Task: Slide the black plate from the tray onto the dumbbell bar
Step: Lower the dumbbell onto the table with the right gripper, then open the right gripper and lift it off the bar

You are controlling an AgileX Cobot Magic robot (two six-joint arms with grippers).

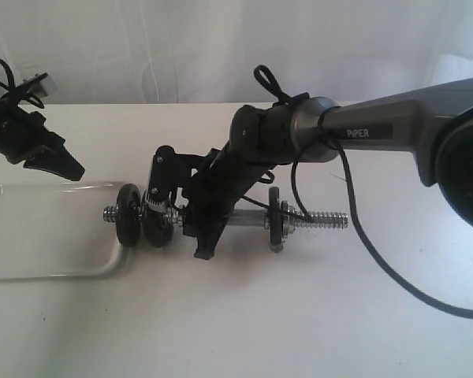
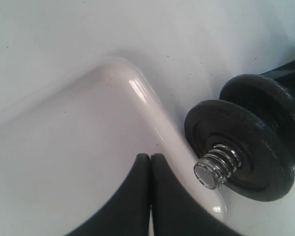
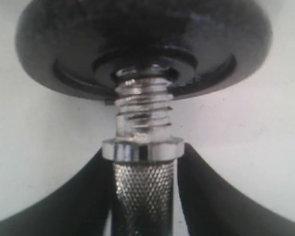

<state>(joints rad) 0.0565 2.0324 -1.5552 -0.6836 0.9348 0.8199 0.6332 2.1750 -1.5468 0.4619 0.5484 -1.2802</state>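
Observation:
The dumbbell bar (image 1: pixel 248 218) lies across the table with its threaded end (image 2: pixel 214 169) next to the tray (image 1: pixel 31 272). The black plate (image 1: pixel 128 215) sits on that end, with a second black disc (image 1: pixel 154 222) close behind it. In the left wrist view the black plate (image 2: pixel 236 147) is threaded on the bar beside the tray corner (image 2: pixel 137 88). My left gripper (image 1: pixel 72 168) hangs shut and empty over the tray, its fingertips (image 2: pixel 143 162) pressed together. My right gripper (image 1: pixel 207 228) is opening around the bar's knurled middle (image 3: pixel 142 196), below a chrome collar (image 3: pixel 142 149) and a disc (image 3: pixel 142 44).
A third black disc (image 1: pixel 276 219) sits on the bar's other side, with bare thread (image 1: pixel 323 218) sticking out past it. The right arm's black cable (image 1: pixel 394 276) loops over the table at the right. A white curtain hangs behind.

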